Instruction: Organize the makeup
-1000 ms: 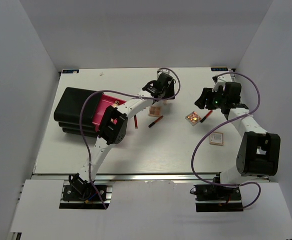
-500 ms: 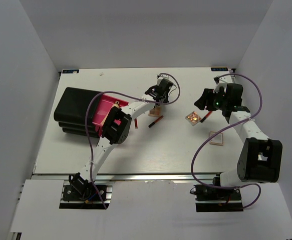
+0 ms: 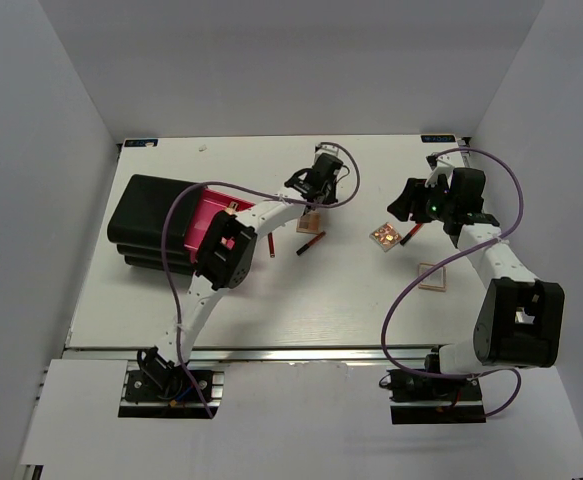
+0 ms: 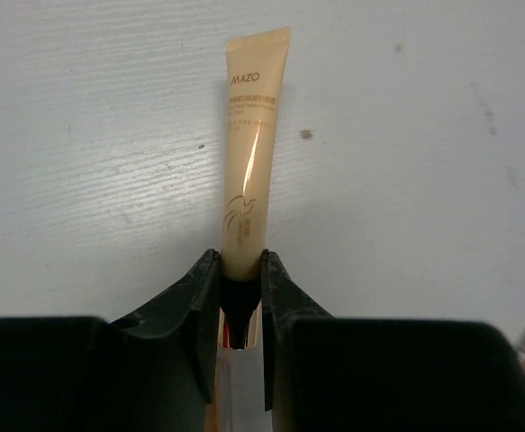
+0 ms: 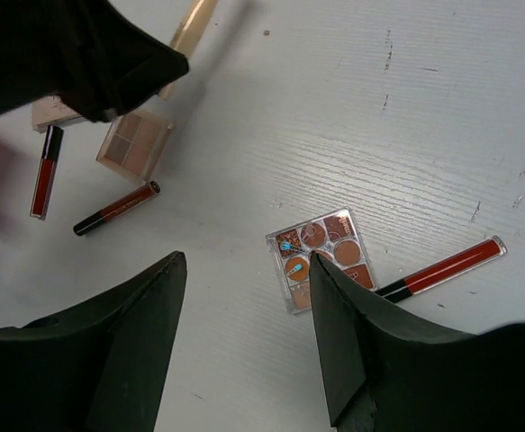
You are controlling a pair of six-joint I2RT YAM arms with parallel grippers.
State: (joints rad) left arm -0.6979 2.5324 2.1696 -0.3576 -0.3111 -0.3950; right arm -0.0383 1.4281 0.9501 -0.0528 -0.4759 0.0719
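Left wrist view: my left gripper [image 4: 239, 263] is clamped on the cap end of the beige tube [image 4: 251, 135], which points out ahead over the white table [image 4: 82, 180]. I can't tell from here whether it is lifted clear. I judge the step to be carrying it to the black box [image 3: 151, 215], whose pink drawer [image 3: 204, 217] looks pulled out at the left of the overhead view. I'd keep the squeeze light because the tube is soft, lift before swinging left, and line it up lengthwise with the drawer.

Further right, the right gripper [image 5: 246, 263] has its jaws spread and holds nothing. It is above the round-pan palette [image 5: 322, 259], with a red stick [image 5: 442, 268] just beside that. Its wrist view shows the pans, while the overhead shows only a glinting square. Only the overhead shows the drawer.
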